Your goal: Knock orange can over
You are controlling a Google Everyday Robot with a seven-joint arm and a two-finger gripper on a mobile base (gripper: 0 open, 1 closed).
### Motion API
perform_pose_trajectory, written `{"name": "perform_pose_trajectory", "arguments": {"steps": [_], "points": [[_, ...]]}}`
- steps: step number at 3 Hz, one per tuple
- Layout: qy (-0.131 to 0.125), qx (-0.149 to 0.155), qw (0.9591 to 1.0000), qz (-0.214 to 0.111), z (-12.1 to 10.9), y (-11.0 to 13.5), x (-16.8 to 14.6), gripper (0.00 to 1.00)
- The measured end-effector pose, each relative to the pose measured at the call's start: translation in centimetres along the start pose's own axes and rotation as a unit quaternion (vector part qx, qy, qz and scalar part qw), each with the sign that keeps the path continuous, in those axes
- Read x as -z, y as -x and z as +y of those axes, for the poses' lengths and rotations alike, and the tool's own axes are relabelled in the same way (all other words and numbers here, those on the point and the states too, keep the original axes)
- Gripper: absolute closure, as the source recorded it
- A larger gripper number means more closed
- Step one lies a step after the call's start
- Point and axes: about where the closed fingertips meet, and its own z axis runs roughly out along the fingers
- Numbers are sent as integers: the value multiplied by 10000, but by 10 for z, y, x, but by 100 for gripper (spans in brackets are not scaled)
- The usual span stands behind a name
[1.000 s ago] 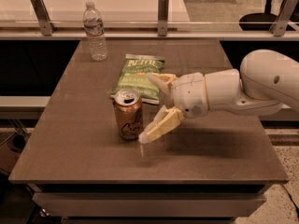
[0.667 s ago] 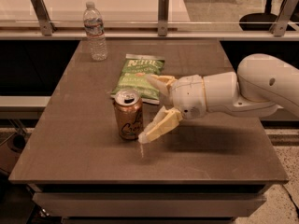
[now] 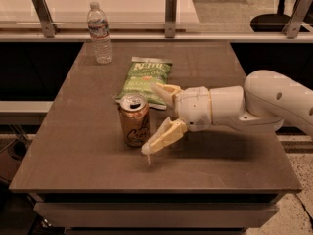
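The orange can (image 3: 133, 120) stands upright near the middle front of the brown table (image 3: 68, 151), its silver pull-tab top up and dark cursive lettering on its side. My gripper (image 3: 154, 117) comes in from the right at can height. Its fingers are open: one fingertip (image 3: 159, 89) lies behind the can's right side over the chip bag, the other fingertip (image 3: 149, 148) sits low at the can's front right. The can is just left of the gap between them. Nothing is held.
A green chip bag (image 3: 145, 79) lies flat just behind the can. A clear plastic water bottle (image 3: 100, 33) stands at the back left of the table. A railing with metal posts (image 3: 170, 9) runs behind the table. My white arm (image 3: 264, 104) spans the right side.
The arm has shifted very slightly left toward the can. The can still stands upright in the same spot.
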Motion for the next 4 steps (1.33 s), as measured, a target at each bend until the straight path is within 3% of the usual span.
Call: {"name": "perform_pose_trajectory", "arguments": {"steps": [1,4], "points": [[-2,35,9999,-169,3,-3,-6,16],[53,78,9998,-165,6,1,-11,86]]}}
